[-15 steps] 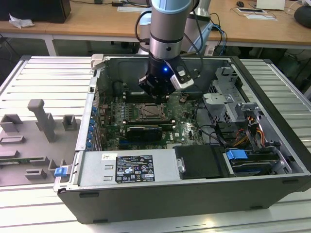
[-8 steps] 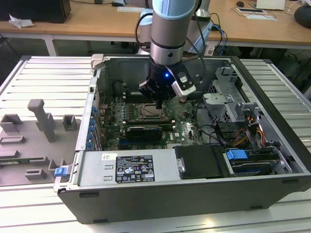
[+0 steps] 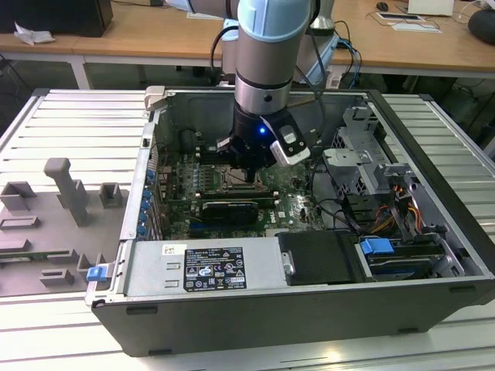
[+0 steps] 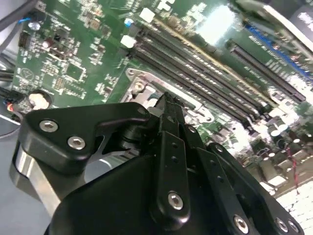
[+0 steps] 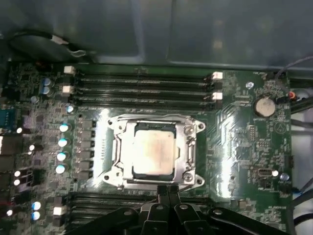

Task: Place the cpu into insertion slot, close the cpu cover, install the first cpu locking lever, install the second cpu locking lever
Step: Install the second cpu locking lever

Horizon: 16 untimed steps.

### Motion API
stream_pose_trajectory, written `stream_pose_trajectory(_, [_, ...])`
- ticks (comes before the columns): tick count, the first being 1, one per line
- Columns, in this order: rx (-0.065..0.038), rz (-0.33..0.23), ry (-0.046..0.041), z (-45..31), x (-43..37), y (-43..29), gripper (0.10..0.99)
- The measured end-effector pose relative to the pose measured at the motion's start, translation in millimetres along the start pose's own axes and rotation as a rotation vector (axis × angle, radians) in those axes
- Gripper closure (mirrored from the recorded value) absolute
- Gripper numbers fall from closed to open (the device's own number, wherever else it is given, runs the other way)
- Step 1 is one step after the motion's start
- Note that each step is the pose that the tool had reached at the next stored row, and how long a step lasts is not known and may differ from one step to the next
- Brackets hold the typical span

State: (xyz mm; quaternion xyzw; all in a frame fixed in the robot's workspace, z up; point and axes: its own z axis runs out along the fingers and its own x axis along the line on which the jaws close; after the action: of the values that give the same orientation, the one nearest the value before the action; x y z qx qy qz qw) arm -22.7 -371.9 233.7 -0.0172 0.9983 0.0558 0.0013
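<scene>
Already socketed, cpu [image 5: 152,152] just beyond gripper [image 5: 167,190].

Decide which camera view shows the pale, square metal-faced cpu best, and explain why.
The first wrist view: the pale square metal-faced cpu lies face-on in the silvery-rimmed insertion slot. In the exterior view the black gripper hangs over that spot; in the second wrist view the gripper covers it.

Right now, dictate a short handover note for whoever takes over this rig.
Gripper: jaws shut, holding nothing, tips at the near edge of the insertion slot.
Things: the cpu lies flat in the slot on the green board; the cpu cover lies down around it, framing the chip.
Done: cpu placed, cover appears closed.
Left: both locking levers; whether either is latched can't be told from these views.
</scene>
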Motion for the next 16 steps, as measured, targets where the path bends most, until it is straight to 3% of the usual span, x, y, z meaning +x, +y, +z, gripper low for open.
stream_pose_trajectory(5, [-0.001,0.0,-0.0002,0.6,23.2,-3.6,0.98])
stream_pose_trajectory(8, [-0.007,-0.001,-0.0001,9.6,25.0,-5.0,0.98])
stream_pose_trajectory(10, [-0.02,-0.002,-0.0004,12.5,26.7,-6.5,0.98])
stream_pose_trajectory(16, [-0.037,-0.009,-0.0002,13.7,37.4,-10.7,0.98])
